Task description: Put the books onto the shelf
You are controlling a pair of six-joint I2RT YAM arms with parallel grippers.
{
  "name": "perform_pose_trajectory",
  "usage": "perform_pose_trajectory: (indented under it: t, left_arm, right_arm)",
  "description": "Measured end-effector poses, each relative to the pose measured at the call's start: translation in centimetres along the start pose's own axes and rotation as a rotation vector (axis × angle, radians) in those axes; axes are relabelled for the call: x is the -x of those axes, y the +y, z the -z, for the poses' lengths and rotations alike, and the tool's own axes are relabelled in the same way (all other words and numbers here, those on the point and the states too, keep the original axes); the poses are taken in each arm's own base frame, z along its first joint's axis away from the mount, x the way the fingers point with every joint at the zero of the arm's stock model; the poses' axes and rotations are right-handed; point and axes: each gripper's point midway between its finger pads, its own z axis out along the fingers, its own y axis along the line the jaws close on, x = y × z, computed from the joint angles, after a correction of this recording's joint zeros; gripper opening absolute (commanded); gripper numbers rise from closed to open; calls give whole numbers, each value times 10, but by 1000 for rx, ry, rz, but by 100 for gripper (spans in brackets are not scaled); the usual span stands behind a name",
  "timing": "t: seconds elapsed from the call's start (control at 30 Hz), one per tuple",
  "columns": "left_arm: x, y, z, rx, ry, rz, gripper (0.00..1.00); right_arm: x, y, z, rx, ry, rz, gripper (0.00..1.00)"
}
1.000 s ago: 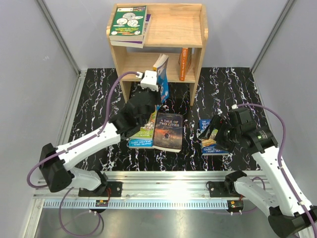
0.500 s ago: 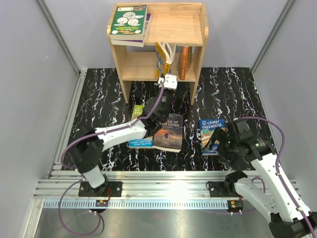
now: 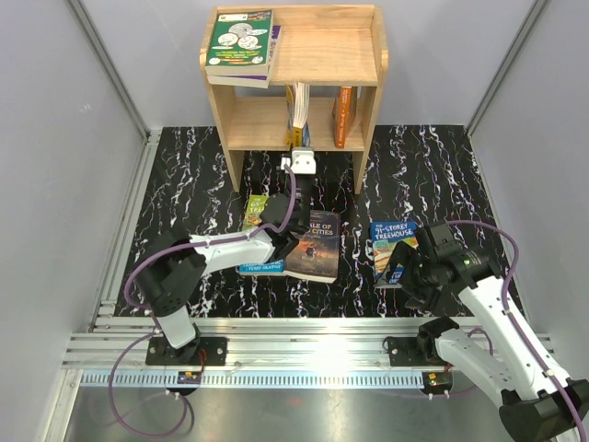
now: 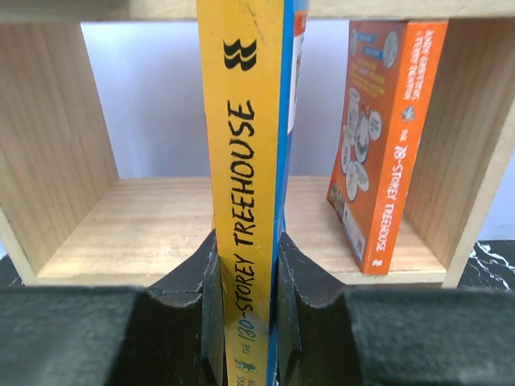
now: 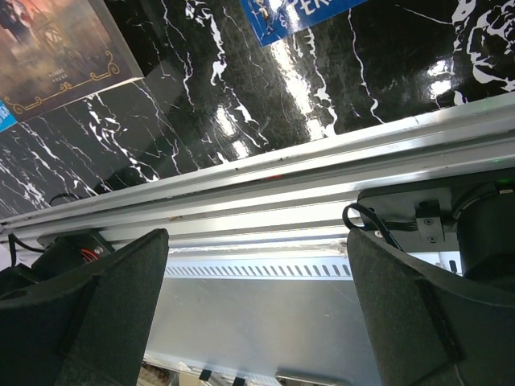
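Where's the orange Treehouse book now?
Top view: orange book stands tilted at the right end of the shelf, lower tier, beside the side panel; the yellow-spined book is to its left.

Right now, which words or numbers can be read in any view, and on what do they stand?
"THE 130-STOREY TREEHOUSE": yellow spine held in the left pincer.
"THE 78-STOREY TREEHOUSE": orange book standing on the shelf.
"91-STOREY TREEHOUSE": blue book on the table.
"...ALE OF ...O CITIES": dark book, partly covered.
Green book on the shelf top: print too small to read.
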Motion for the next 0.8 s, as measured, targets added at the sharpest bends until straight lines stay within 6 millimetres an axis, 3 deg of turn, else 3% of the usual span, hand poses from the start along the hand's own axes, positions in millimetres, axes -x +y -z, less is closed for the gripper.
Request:
perform_pose_trajectory:
  t: [0.2,0.53,0.8]
  left_arm:
    - [-20,-3,3,4,23,2,0]
    - [-26,-14,0,-8,14,73,0]
    - [-28,-24,-33,-9,8,95,0]
  right_arm:
    - [-3,-6,-6,-15,12,-1,100]
    - [-5,-8,-4,6,-7,0,100]
    - [-8,-11,-3,23,-20,-12,100]
